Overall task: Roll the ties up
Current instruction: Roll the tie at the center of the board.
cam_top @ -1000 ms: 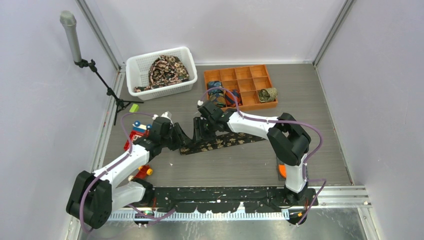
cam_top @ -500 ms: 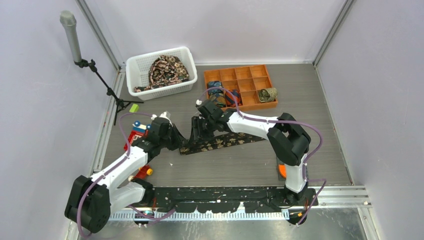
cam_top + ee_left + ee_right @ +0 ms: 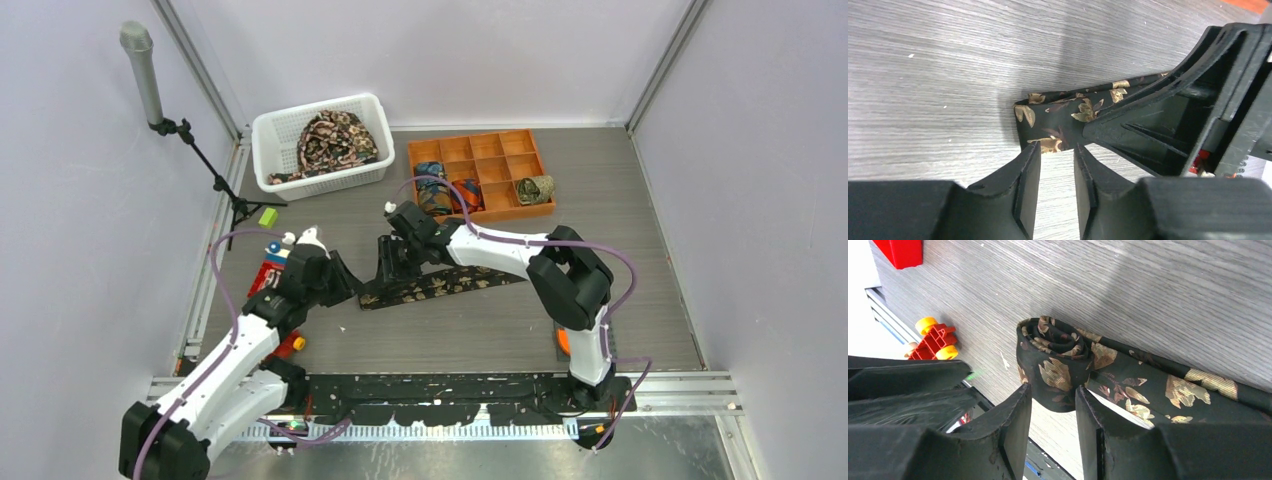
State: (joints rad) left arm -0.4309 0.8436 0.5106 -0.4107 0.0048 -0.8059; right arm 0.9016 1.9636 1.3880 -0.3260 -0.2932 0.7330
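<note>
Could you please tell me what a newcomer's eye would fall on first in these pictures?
First, the black floral-print fabric necktie lying mid-table, one end wound into a small roll, with the left tool and right tool meeting there. Behind it stand a white plastic basket heaped with patterned ties and an orange compartment tray holding a few rolls.

My left hand has the right hand straight ahead of its fingers, over the rolled end of the tie, with barely a gap between the two. Red toy blocks crowd my left side. The basket and orange tray wall off the far side. The surface lies open right of the tie, and a bare strip runs along the near side.
</note>
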